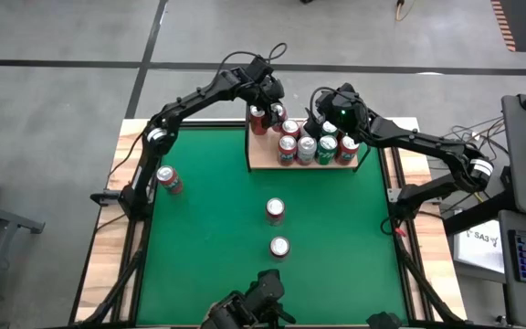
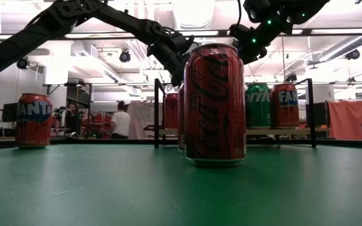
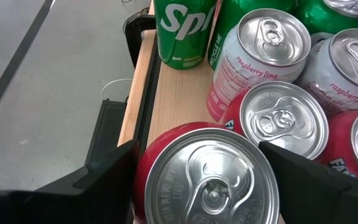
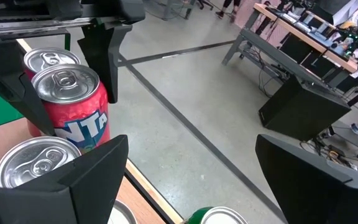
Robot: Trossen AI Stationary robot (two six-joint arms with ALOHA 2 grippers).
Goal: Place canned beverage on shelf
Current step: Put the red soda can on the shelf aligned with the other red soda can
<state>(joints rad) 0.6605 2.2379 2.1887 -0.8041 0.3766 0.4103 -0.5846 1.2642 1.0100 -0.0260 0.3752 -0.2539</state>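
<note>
The shelf [image 1: 265,163], a tan board with black uprights, stands at the table's far side and carries several cans. At its far left corner a red can [image 3: 204,180] stands upright on the wood [image 3: 179,93]. My left gripper [image 1: 261,108] is shut on that can. Beside the can stand a red Fanta can [image 3: 281,118], raspberry lime cans [image 3: 269,37] and a Sprite can [image 3: 182,31]. My right gripper [image 1: 320,117] hovers open above the shelf's far edge, nothing between its fingers [image 4: 98,168]. My left gripper has the red can's upper wall [image 3: 143,163] between its two fingers [image 3: 107,177], one on each side just below the rim. The fingers slant down from the far left. The can stands upright with its base on the shelf board.
Three loose cans stand on the green table: a red Fanta [image 1: 168,180] at the left, and two in the middle [image 1: 275,211] [image 1: 279,247], the nearer a Coca-Cola can [image 2: 215,103]. People and desks show beyond the table's far edge.
</note>
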